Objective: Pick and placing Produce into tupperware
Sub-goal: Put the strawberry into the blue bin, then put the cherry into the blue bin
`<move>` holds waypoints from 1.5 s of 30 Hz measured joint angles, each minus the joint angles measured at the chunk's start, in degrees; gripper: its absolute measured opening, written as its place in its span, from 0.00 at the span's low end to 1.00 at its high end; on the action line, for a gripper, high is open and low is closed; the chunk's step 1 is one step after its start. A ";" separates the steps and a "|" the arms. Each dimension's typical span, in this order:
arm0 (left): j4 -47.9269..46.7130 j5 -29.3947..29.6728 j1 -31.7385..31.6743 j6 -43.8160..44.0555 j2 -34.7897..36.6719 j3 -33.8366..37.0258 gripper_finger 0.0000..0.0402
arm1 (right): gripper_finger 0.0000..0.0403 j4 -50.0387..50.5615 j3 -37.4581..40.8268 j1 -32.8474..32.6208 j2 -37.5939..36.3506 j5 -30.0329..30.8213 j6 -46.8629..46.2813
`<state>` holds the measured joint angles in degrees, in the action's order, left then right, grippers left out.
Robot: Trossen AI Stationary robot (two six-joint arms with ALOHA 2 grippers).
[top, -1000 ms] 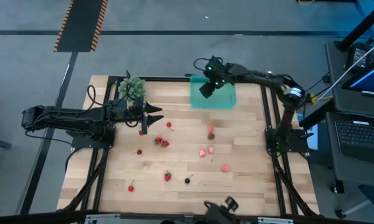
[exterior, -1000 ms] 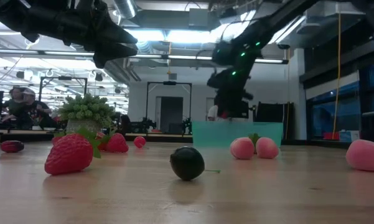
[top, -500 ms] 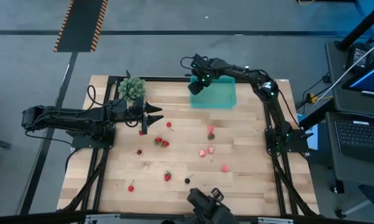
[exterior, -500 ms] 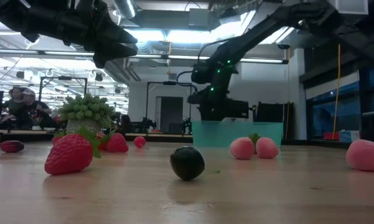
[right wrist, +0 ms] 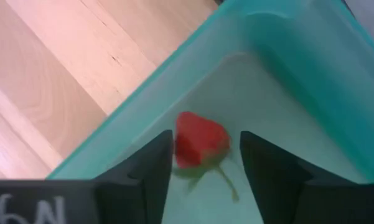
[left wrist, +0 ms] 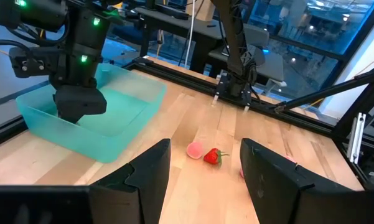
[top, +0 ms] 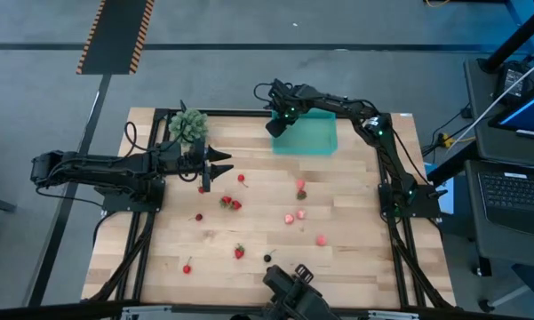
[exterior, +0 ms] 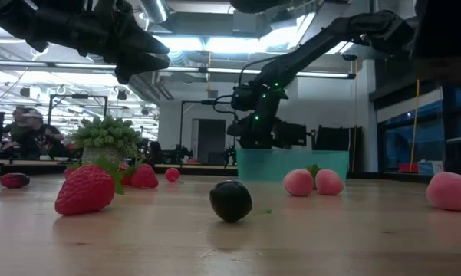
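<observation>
- Right claw [top: 278, 122] poised over the far-left corner of the tray [top: 315, 140], fingers parted, nothing gripped; probably placed there to drop fruit inside the wall rather than on the table [top: 338, 222].
- Strawberry [right wrist: 199, 142] lying loose on the tray floor between the parted fingers [right wrist: 143, 168], just inside the corner wall; judged a release, since neither finger visibly touches it.
- Left claw [top: 215, 164] waiting above the table well apart from the tray, fingers spread and empty, aimed toward the scattered fruit; likely held ready for the next pick.
- Rest of the produce spread over the table beyond and beside the left claw: a red pair [top: 230, 204] close by, pink pieces [top: 295, 216] farther on, a dark berry [top: 267, 258] nearer the front edge.
- Leafy clump [top: 187, 125] standing behind the left claw, not part of the job.
- Right wrist view alone reveals the strawberry inside the tray; from above, hidden under the claw.
- Low view gives claw height over the tray rim [exterior: 291, 165], but nothing of the contents.
- Left wrist view shows the right claw [left wrist: 79, 102] dipping into the tray [left wrist: 118, 140], plus a pink and a red piece [left wrist: 213, 156] ahead of its own fingers.
</observation>
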<state>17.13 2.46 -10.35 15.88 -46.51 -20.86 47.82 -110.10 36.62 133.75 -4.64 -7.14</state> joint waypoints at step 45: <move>-2.81 -0.20 0.00 0.09 0.30 -0.04 0.47 | 0.62 -40.27 38.25 -27.41 -34.77 4.10 8.87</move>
<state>14.32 2.26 -10.35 15.97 -46.22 -20.91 7.55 -71.86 9.21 98.98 -0.55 1.73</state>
